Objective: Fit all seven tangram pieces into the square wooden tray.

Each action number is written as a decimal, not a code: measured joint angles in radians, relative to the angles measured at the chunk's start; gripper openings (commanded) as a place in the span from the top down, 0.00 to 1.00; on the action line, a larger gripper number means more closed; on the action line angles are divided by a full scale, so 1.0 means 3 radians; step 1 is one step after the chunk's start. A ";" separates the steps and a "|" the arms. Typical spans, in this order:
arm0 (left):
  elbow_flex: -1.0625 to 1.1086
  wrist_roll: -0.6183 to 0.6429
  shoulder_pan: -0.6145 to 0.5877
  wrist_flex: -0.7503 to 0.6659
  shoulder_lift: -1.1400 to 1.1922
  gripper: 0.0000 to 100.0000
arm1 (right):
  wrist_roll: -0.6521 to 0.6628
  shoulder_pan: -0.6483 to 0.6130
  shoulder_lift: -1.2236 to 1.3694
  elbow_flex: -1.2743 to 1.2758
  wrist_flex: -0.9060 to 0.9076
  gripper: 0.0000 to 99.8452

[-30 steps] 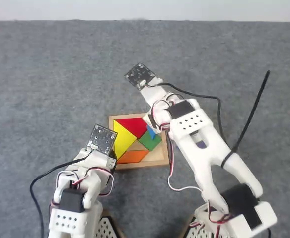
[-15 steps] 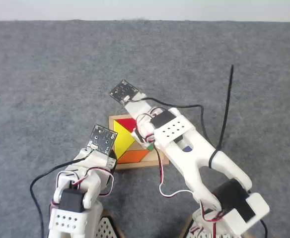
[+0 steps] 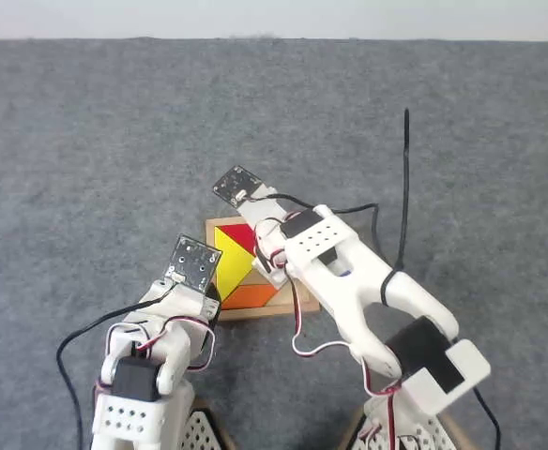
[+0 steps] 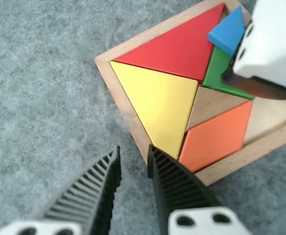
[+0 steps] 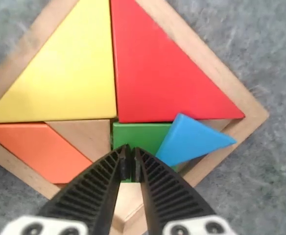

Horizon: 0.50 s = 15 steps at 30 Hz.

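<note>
The square wooden tray (image 5: 250, 115) holds a yellow triangle (image 5: 69, 73), a red triangle (image 5: 157, 73), an orange parallelogram (image 5: 40, 147) and a green piece (image 5: 138, 134). A small blue triangle (image 5: 192, 139) lies askew, partly over the green piece. My right gripper (image 5: 130, 149) is shut with nothing in it, its tips over the green piece beside the blue triangle. My left gripper (image 4: 133, 155) is slightly open and holds nothing. It sits just outside the tray's rim (image 4: 148, 38), near the tip of the yellow triangle (image 4: 157, 103). In the high view the right arm (image 3: 321, 248) covers the tray's right half.
Bare wood (image 4: 214, 103) shows between the green piece and the orange parallelogram, and along the tray's near side. Grey carpet (image 3: 114, 141) surrounds the tray on all sides. A black cable (image 3: 405, 187) rises from the right arm.
The right arm has swung left over the tray and now hides the green and blue pieces in the high view. The left arm has kept still.
</note>
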 measured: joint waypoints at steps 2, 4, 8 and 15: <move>0.0000 0.0000 0.0000 0.0000 0.0000 0.91 | 0.0000 0.0036 0.0000 0.0000 0.0000 0.99; 0.0000 0.0000 0.0000 0.0000 0.0000 0.91 | 0.0000 0.0087 0.0000 0.0000 0.0000 0.99; 0.0000 0.0000 0.0000 0.0000 0.0000 0.91 | 0.0000 0.0159 0.0000 0.0000 -0.0005 0.99; 0.0000 0.0000 0.0000 0.0000 0.0000 0.91 | 0.0031 0.0184 0.0005 -0.0066 -0.0005 0.99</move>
